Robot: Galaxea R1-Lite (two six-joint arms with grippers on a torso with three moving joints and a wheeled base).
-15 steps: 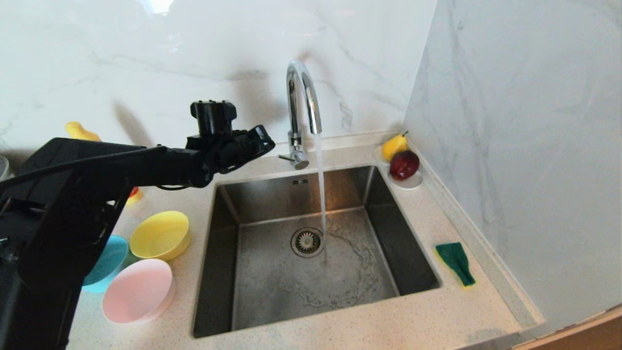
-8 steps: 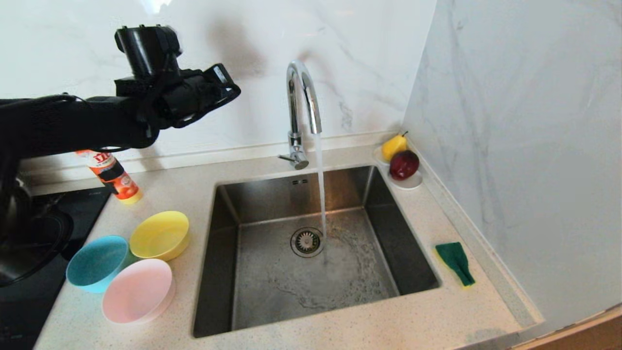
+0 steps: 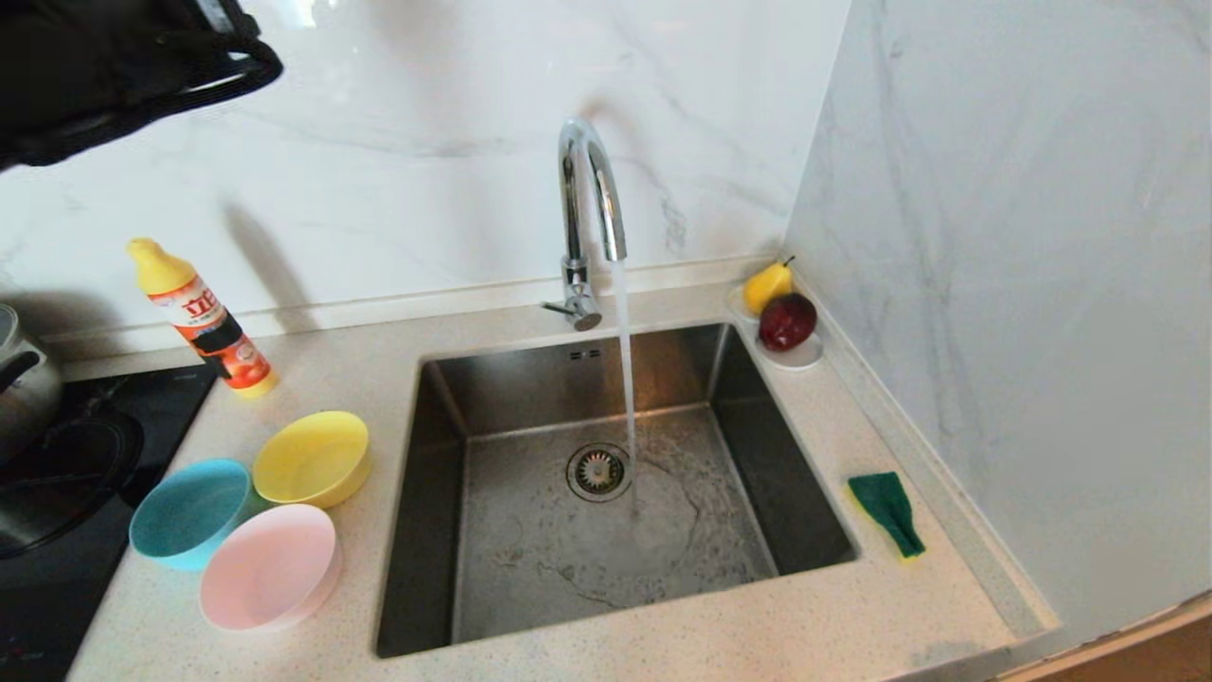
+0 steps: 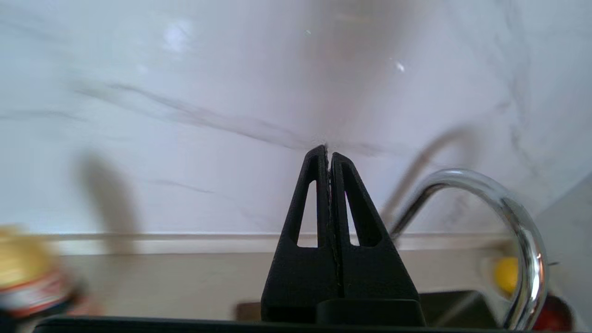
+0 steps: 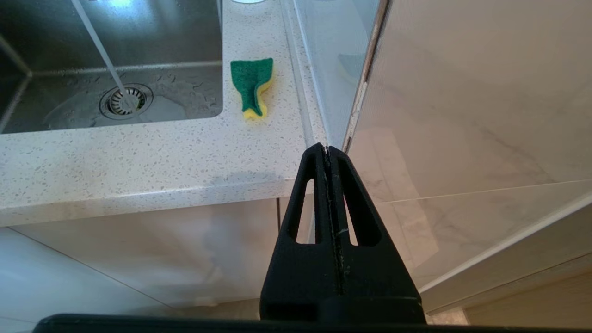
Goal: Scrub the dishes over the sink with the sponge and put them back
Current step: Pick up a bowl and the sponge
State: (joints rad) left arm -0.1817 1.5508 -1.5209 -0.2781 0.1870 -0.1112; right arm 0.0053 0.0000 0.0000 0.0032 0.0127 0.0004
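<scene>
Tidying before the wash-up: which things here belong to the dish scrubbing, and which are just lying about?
Job:
yellow bowl
teal bowl
pink bowl
sponge
sink

Lying about:
detergent bottle
fruit saucer
pot

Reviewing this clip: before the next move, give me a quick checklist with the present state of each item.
1. Water running into sink: ok, faucet streams beside the drain.
2. Sponge free to take: ok, lies alone on the counter right of the sink.
3. Three bowls ready: ok, yellow, teal, pink sit left of the sink.
4. Left gripper empty: ok, jaws shut on nothing.
5. Right gripper empty: ok, shut, below the counter edge.
6. Jaws open for grasping: not ok.
</scene>
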